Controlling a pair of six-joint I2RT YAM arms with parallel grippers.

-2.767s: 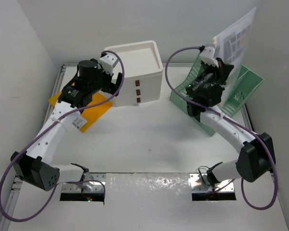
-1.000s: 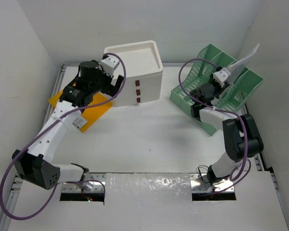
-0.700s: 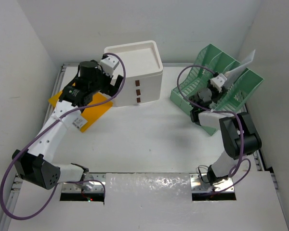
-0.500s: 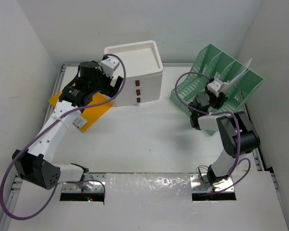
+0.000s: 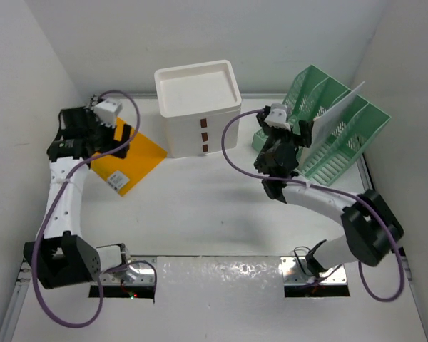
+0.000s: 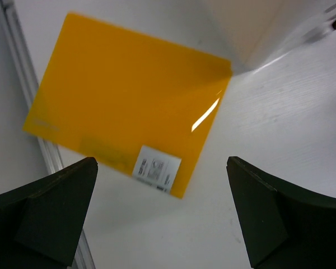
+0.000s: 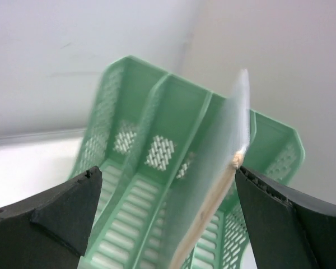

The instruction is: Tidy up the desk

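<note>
Left gripper (image 6: 162, 162): jaws apart, above folder (image 6: 123, 95) on desk (image 5: 214, 206).
Right gripper (image 7: 168, 171): jaws apart, facing rack (image 5: 342, 146).
Sheet (image 5: 335, 114): upright in rack, slot unclear.

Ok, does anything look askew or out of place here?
The orange folder lies on the desk beside the white drawer box, rotated off square to the desk's rails. The sheet in the green file rack stands tilted, sticking out above it. Nothing spilled or damaged.

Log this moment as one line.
left gripper: open, over orange folder flat on desk | right gripper: open, facing green rack | clear sheet: standing in rack, not gripped
</note>
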